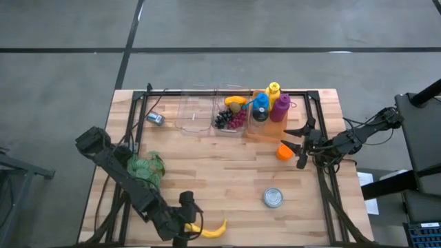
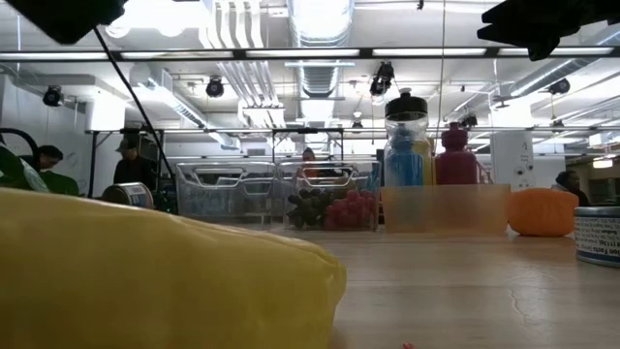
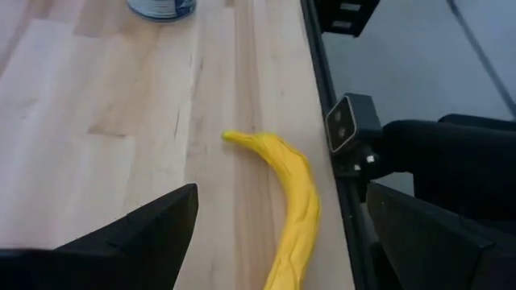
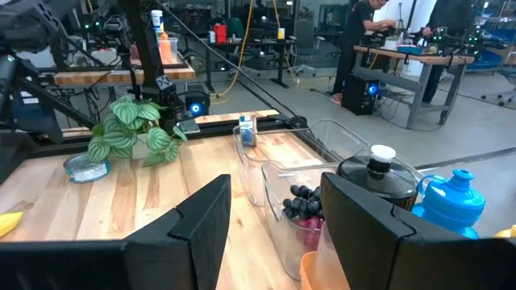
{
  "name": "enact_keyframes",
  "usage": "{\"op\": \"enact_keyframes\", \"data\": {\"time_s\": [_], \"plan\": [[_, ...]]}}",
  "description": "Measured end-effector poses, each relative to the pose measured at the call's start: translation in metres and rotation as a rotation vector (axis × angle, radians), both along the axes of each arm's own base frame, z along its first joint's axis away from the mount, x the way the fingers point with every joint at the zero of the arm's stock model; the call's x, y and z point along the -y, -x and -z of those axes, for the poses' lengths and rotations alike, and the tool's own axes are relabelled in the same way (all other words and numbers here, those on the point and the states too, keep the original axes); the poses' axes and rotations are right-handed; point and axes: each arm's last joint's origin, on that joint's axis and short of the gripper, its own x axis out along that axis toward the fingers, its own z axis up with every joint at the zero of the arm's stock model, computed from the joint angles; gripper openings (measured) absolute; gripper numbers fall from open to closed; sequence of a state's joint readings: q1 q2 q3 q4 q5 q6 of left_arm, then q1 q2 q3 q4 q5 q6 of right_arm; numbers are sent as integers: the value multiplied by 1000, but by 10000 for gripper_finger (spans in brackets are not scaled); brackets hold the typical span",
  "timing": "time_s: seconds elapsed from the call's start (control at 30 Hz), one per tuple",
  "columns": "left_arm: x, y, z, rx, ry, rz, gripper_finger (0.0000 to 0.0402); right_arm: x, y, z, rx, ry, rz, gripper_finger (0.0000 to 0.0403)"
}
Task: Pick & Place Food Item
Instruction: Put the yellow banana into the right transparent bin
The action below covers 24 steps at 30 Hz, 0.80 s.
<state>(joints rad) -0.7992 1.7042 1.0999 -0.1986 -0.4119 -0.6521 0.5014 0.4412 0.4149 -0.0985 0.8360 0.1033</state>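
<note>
A yellow banana (image 1: 210, 231) lies on its side on the wooden table (image 1: 220, 172), close to the near edge. It fills the low view's foreground as a yellow mass (image 2: 145, 271). My left gripper (image 1: 186, 222) hovers open just left of it. In the left wrist view the banana (image 3: 292, 197) lies ahead of the gripper (image 3: 282, 211), between the lines of the two spread fingers and untouched. My right gripper (image 1: 303, 141) waits at the table's right side, open and holding nothing, and it looks across the table (image 4: 274, 201).
Clear bins (image 1: 196, 114) stand at the far edge, one holding grapes (image 1: 231, 119), with bottles (image 1: 270, 103) in a tray beside them. An orange item (image 1: 284, 151), a tin can (image 1: 273, 198), a leafy plant (image 1: 146, 167) and a small can (image 1: 155, 118) stand around. A small camera (image 3: 348, 129) sits near the banana.
</note>
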Motion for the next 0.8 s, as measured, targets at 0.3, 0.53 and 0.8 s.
{"op": "enact_keyframes", "data": {"time_s": [0.3, 0.53, 0.8], "plan": [[9, 17, 21, 13, 18, 55, 364, 0, 0, 0, 0, 1, 0, 190], [19, 21, 37, -18, -6, 90, 364, 0, 0, 0, 0, 1, 0, 190], [24, 21, 58, -67, -41, 104, 364, 0, 0, 0, 0, 0, 0, 190]]}}
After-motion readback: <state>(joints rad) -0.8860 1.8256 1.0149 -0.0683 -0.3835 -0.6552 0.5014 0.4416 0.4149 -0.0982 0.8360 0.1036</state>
